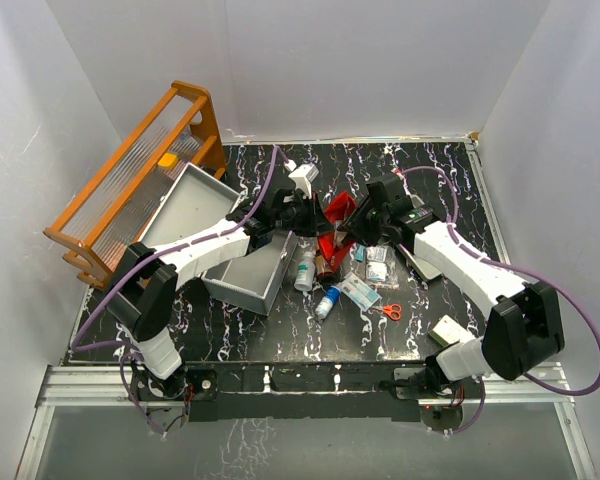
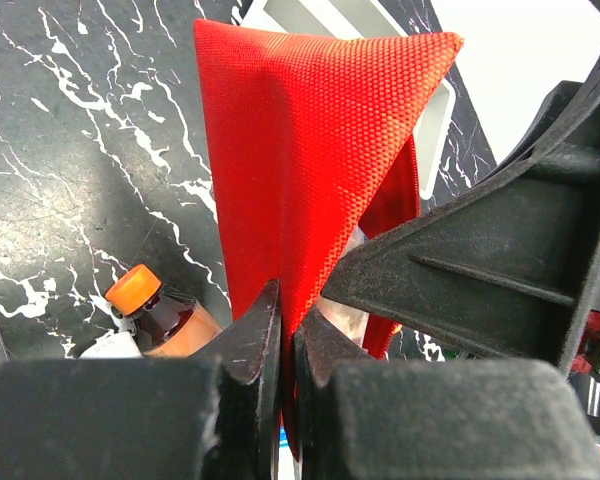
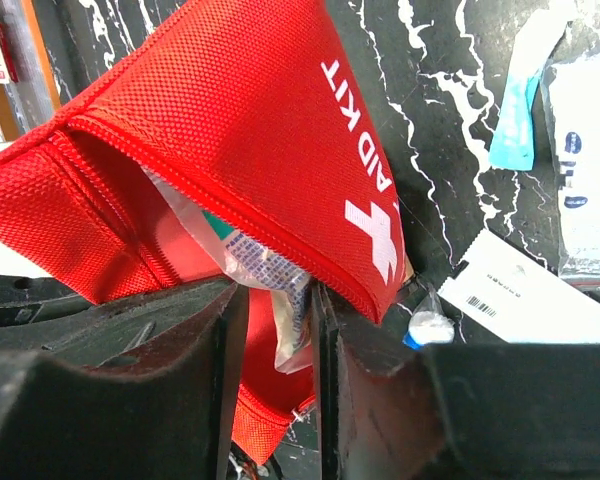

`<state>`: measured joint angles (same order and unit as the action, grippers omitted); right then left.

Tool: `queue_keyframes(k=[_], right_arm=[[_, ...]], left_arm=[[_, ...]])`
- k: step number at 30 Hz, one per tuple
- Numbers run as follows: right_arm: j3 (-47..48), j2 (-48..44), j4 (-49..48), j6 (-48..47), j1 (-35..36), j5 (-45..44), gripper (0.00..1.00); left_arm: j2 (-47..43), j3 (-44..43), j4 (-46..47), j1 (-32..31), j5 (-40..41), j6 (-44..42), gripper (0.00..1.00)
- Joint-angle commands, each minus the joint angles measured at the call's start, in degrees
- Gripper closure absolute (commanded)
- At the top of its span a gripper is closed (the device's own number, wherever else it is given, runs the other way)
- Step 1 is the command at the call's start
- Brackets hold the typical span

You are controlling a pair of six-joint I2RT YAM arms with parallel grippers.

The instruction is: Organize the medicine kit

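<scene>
The large rectangular light-grey hard-shell medicine kit (image 1: 238, 290) was seen lying open on the black, white-veined desk (image 1: 445, 175), its lid tipped back toward a tall orange-framed rack (image 1: 130, 190) set just left of the kit. Just right of the kit, a small red woven-fabric pouch (image 3: 230, 130) marked with a white cross was held up between the two claws. The left claw (image 2: 288, 320) was clamped tight on a fold of the pouch. The right claw (image 3: 278, 295) was parted narrowly, with the pouch's open lip and a clear sachet between the jaws, and whether anything was gripped there could not be told. The kit was thus placed to the left of both claws and nearer the left arm, which was stretched across the kit's far right corner. Its long axis was judged to slant from near to far, though it was partly hidden by that arm. Open room was offered by the kit's bare grey floor, whereas the desk right of the kit was crowded with an orange-capped amber bottle (image 2: 145, 300), packets and red-handled scissors (image 1: 392, 311). The kit's right wall would have to be cleared by any leftward move.
</scene>
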<state>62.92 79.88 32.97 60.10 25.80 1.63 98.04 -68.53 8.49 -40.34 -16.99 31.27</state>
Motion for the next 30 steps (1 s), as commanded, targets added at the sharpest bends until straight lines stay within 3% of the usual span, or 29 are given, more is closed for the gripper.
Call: queue_keyframes(k=[1,9,14,17,21,30], right_arm=[[2.6,-3.2,-2.5,-2.6,-0.1,-2.5,0.68],[0.6,-5.6,-3.9,-9.1,-0.2,-2.8,0.64],[0.7,-3.6,-4.9,-11.0,-0.1,-1.8,0.73],[1.2,-1.7,-5.5,-13.2,-0.1,-1.1,0.85],[1.7,1.0,-5.8,-15.1,-0.1,1.4,0.93],[-2.1,1.5,-12.4,-16.1,-0.1,5.4,0.95]], left_arm=[[-3.5,-0.3,1.1,-0.1,-1.2,-0.6,1.0],[-3.0,-0.8,0.6,-0.1,-1.2,-0.8,1.0],[-2.7,-1.0,0.7,-0.1,-1.8,-0.7,1.0],[-2.4,-1.3,0.7,-0.1,-2.7,-0.7,1.0],[-1.9,-2.3,-0.4,-0.1,-4.8,-1.1,1.0],[-0.5,-4.1,0.3,-0.1,-10.4,1.3,1.0]])
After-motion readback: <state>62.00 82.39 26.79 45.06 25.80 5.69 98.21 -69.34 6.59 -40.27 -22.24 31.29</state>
